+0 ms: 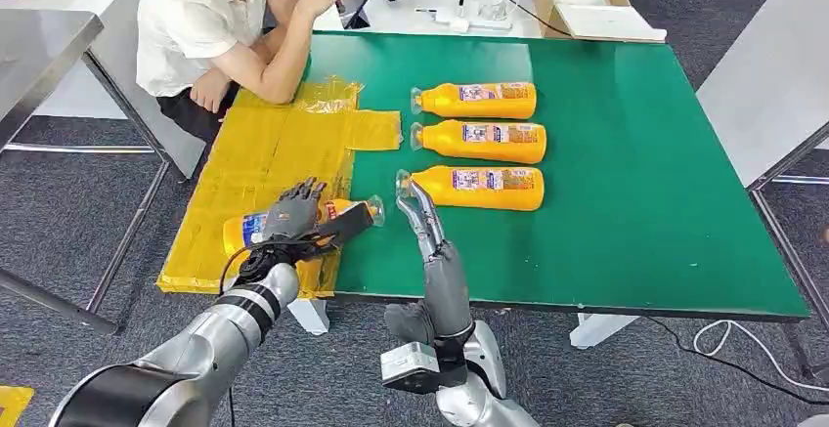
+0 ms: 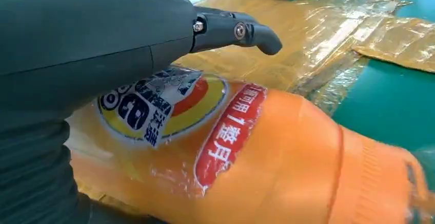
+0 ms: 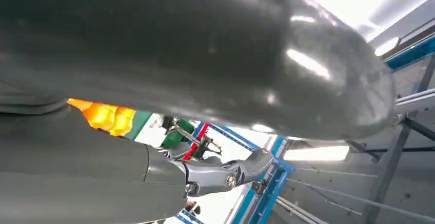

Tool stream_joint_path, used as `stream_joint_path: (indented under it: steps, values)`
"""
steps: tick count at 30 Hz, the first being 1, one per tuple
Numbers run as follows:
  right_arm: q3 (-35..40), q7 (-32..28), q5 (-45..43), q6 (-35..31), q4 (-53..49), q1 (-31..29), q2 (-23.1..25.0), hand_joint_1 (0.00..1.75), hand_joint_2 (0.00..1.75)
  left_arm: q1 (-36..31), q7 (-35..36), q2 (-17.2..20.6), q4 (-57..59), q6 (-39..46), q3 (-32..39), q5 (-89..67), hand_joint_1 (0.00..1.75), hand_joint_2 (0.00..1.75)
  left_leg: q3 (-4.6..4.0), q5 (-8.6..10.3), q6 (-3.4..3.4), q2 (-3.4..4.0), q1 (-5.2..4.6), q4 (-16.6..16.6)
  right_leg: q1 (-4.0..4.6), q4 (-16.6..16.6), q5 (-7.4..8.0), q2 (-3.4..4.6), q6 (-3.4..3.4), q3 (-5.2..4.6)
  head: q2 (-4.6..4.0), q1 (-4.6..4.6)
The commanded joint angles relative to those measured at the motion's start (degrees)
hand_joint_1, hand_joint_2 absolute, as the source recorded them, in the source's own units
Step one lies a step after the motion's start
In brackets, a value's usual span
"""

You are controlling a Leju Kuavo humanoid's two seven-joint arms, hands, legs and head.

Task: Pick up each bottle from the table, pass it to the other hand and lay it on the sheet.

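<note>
1. We see a bottle lying on its side on the yellow sheet, long axis running 9 to 3 o'clock, cap end at 3, reaching past the sheet's edge over the green table.
2. Left hand sits on top of that bottle, fingers spread over its middle; the left wrist view puts the thumb across the label with the bottle under the palm. We read that as not clamped on the bottle.
3. Right hand is over the table at about 3 o'clock of that bottle's cap, fingers stretched out straight toward 12, holding nothing. Its fingertips are just beside the cap of the near bottle; we cannot tell if they touch.
4. Three more bottles lie on the table at 2 to 3 o'clock of the left hand, parallel, stacked as a column: near bottle, mid bottle, far bottle. All have the long axis 9 to 3 o'clock, caps at 9.
5. A person sits at the table's far-left corner, forearm resting near the sheet's far edge.
6. A cardboard box stands on the white desk beyond the table, at 12 o'clock.
</note>
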Motion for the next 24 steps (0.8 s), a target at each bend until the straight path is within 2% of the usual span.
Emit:
stream_joint_path:
  steps: [1,4,8,10,11,13,14,17,24]
  values:
    - [3.9,-1.0,-2.9,-2.9,4.3,-3.6,-2.7,0.0,0.0,-1.4,-15.1,-2.0,0.1,-12.2,9.0,22.3,0.0,0.0,0.37,-0.11,-0.05,-0.06,0.04,-0.1,0.05,-0.1,-0.1,-0.04,-0.11,0.41,0.0,0.04]
    - [4.6,-1.0,-3.4,-3.5,4.4,-3.6,-3.3,0.0,0.0,-0.1,-19.3,-1.8,-1.3,-15.8,9.1,30.3,0.0,0.0,0.33,-0.12,-0.04,0.18,0.03,0.0,0.04,-0.1,-0.03,0.2,-0.09,0.33,0.0,0.04]
    - [4.8,-1.0,-3.4,-3.7,4.4,-3.6,-3.4,0.0,0.0,0.2,-20.0,-1.8,-1.7,-16.6,9.1,31.9,0.0,0.0,0.38,-0.12,-0.07,0.01,0.04,-0.1,0.06,-0.1,-0.1,0.01,-0.14,0.41,0.0,0.04]
    - [5.6,-1.0,-3.6,-4.4,3.9,-3.5,-4.0,0.0,0.0,1.4,-24.3,-2.2,-3.8,-21.4,11.8,40.1,0.0,0.0,0.43,-0.18,-0.07,0.1,0.05,0.0,0.08,0.0,-0.13,0.1,-0.15,0.43,0.0,0.02]
    - [5.9,-1.0,-3.8,-5.0,3.4,-3.3,-4.2,0.0,0.0,2.7,-25.8,-2.6,-6.2,-23.7,12.4,45.4,0.0,1.75,0.31,-0.09,-0.05,0.07,0.02,-0.1,0.04,-0.1,-0.05,0.09,-0.09,0.31,-0.02,0.02]
    - [6.1,-1.0,-4.0,-5.4,2.7,-3.1,-4.6,0.0,0.0,4.0,-25.7,-2.6,-8.4,-25.8,11.6,49.9,0.0,1.75,0.53,-0.22,-0.08,0.13,0.05,0.0,0.08,-0.1,-0.15,0.13,-0.15,0.53,0.0,0.04]
    - [6.1,-1.0,-4.0,-5.4,2.7,-3.1,-4.6,0.0,0.0,4.0,-25.7,-2.6,-8.4,-25.8,11.6,49.9,0.0,1.75,0.18,-0.06,-0.03,0.08,0.02,0.0,0.04,0.0,-0.02,0.07,-0.06,0.18,0.0,0.02]
    - [6.2,-1.0,-3.9,-5.6,2.5,-2.8,-4.7,0.0,0.0,4.8,-25.3,-2.6,-9.8,-26.6,10.9,52.5,0.0,1.75,0.3,-0.12,-0.05,0.05,0.04,0.0,0.06,0.0,-0.08,0.04,-0.09,0.31,0.0,0.04]
    - [7.3,-1.0,-3.0,-6.9,0.0,-2.0,-5.9,0.0,0.0,10.0,-24.3,-0.7,-19.9,-24.9,-1.7,67.2,0.0,1.75,0.38,-0.16,-0.08,0.04,0.05,0.0,0.07,0.0,-0.15,0.02,-0.15,0.4,0.0,0.02]
